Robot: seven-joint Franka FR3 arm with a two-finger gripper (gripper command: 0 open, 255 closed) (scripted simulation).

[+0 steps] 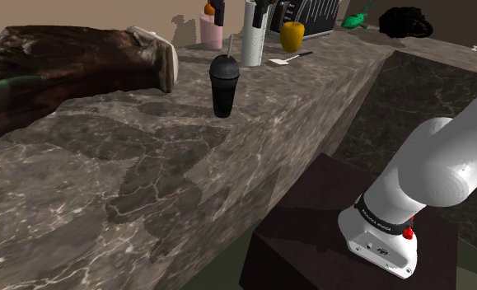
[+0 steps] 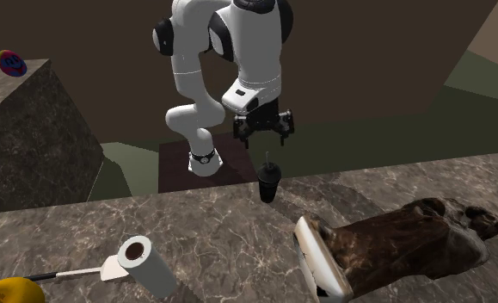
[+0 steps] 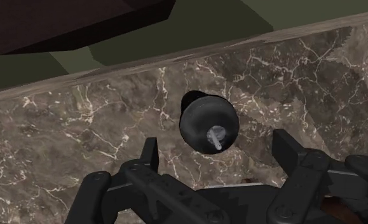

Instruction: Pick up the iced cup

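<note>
The iced cup is black with a domed lid and a thin straw, and it stands upright on the dark marble counter near its edge. In the second exterior view my gripper hangs a short way above the cup, pointing down. Through the wrist camera I look down on the cup's lid and straw. My gripper is open, its fingertips wide apart, and the cup lies just ahead of the gap between them, untouched.
A large brown boot-like object with a white sole lies on the counter beyond the cup. A paper towel roll, a yellow pepper, a pink cup and a spatula stand farther along. The counter edge drops towards my stand.
</note>
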